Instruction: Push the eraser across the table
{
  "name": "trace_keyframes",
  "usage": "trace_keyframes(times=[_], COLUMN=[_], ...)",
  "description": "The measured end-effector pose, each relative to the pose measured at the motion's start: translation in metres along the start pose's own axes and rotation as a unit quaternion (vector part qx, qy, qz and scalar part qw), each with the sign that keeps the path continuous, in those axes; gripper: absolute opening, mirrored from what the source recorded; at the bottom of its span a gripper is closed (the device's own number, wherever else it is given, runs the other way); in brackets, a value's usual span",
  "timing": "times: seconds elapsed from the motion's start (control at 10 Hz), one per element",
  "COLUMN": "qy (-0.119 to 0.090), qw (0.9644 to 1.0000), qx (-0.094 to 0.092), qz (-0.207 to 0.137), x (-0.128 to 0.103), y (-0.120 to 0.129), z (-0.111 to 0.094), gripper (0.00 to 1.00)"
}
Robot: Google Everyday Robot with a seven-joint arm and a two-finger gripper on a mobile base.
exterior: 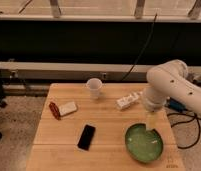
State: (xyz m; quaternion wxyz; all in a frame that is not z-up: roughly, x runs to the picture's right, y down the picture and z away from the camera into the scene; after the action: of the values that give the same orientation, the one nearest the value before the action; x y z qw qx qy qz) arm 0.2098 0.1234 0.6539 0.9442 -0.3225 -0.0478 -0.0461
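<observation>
A robot arm (pixel 170 86) hangs over the right side of a wooden table (pixel 110 121), its gripper (pixel 150 124) pointing down high above a green bowl (pixel 128 145) and well apart from the black eraser (pixel 86 136), which lies flat, left of centre, with nothing touching it. Whether the gripper is open or closed cannot be told from this angle. Also on the table are 4 other things: a white cup (pixel 94 88) at the back, a white box (pixel 128 101) just behind the gripper, and on the left a small white block (pixel 68 108) touching a red-brown item (pixel 54 110), possibly a snack bar. The push has not begun, and the hazards lie in the approach. The gripper is over the bowl, so a low sweep toward the eraser would likely catch the rim and drag or tip the bowl. The eraser is thin, so a pass set too high would skim over it, while one pressed too low would scrape the wood. A contact off its middle would likely spin the slab rather than slide it.
</observation>
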Motion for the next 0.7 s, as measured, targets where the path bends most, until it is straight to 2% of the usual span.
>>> trace_keyframes(times=[0.7], qy=[-0.004], qw=[0.9999], qx=[-0.005], qz=[-0.01], x=[-0.0107], y=[0.0039], z=[0.0043], gripper=[0.8])
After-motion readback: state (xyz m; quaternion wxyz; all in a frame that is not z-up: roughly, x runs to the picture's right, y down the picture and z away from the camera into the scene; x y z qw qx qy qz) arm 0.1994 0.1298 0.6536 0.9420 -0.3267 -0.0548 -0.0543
